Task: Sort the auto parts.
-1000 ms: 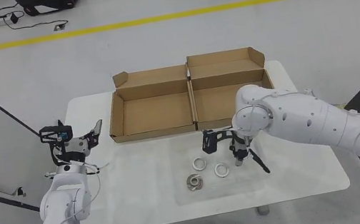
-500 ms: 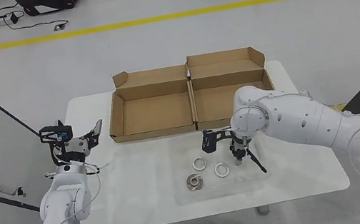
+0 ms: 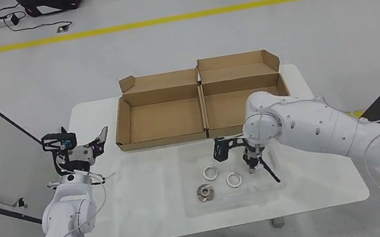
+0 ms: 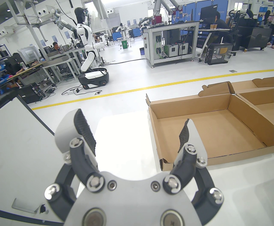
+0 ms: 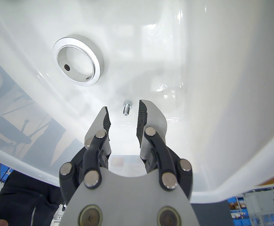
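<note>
Change: the right arm has edged slightly toward the rings on the tray; the left arm has kept its place.
Tray point(image 3: 280, 190): shallow and clear, on the near part of the white table point(image 3: 151, 202).
Flanged metal part point(image 3: 204, 192): at the tray's near left corner.
Aluminium rings: one point(image 3: 235, 185) lies flat just right of the flanged part, inside the tray; the other point(image 3: 209, 168) lies just behind the flanged part.
Bolt point(image 5: 126, 108): small and silver, lying on the tray floor right of the rings.
Right gripper point(image 5: 123, 106): low over the tray, fingers apart with the bolt in the gap between their tips; neither pad touches it.
Left gripper point(image 4: 133, 118): raised well to the left of the tray, over the table's left end, fingers spread wide with nothing in them.
Cardboard boxes: the left one point(image 3: 160, 121) and the right one point(image 3: 228, 109) sit side by side beyond the tray, walls touching, flaps open.
</note>
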